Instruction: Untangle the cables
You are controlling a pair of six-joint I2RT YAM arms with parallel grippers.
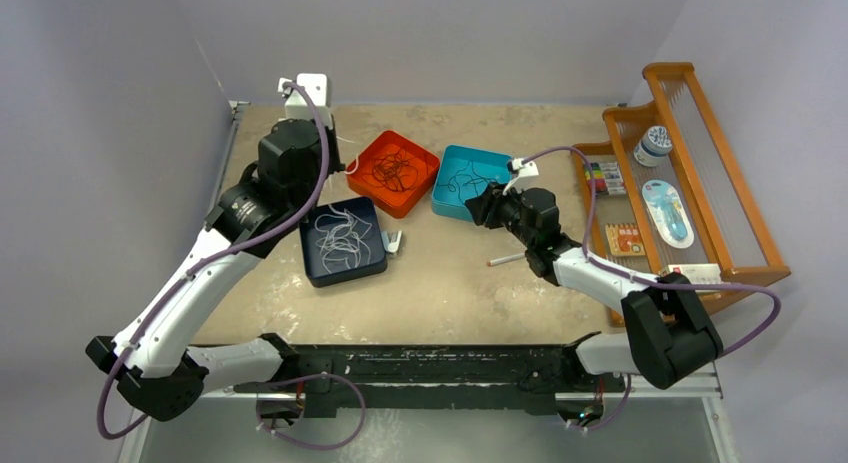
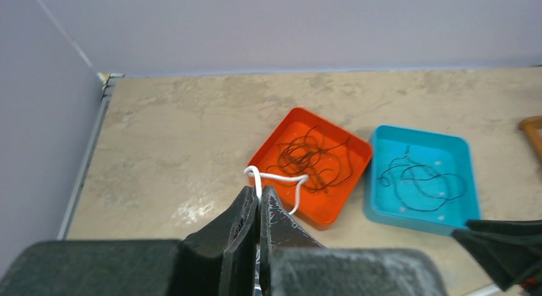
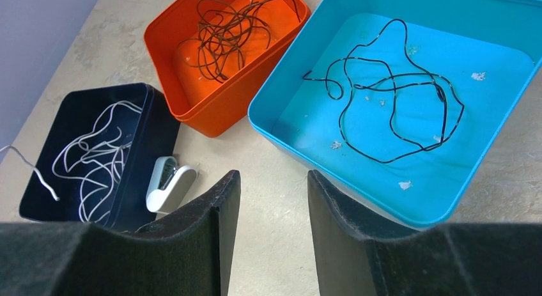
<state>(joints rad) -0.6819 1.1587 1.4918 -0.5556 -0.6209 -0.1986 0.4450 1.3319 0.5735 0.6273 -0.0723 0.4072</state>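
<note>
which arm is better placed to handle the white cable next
Left: the left gripper is shut on the white cable. The right gripper is open and empty, facing the blue tray.

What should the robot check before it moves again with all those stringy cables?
1. Left claw pinching the thin white cable: ok, shut on it.
2. Right claw empty: ok, open, nothing in it.
3. Thin black cable alone in the square turquoise plastic tray: ok.
4. Dark brown cable in the square orange plastic tray loosened: not ok, a knotted bundle.
5. Held cable free of the whitish strands in the square dark blue tray: cannot tell.
</note>
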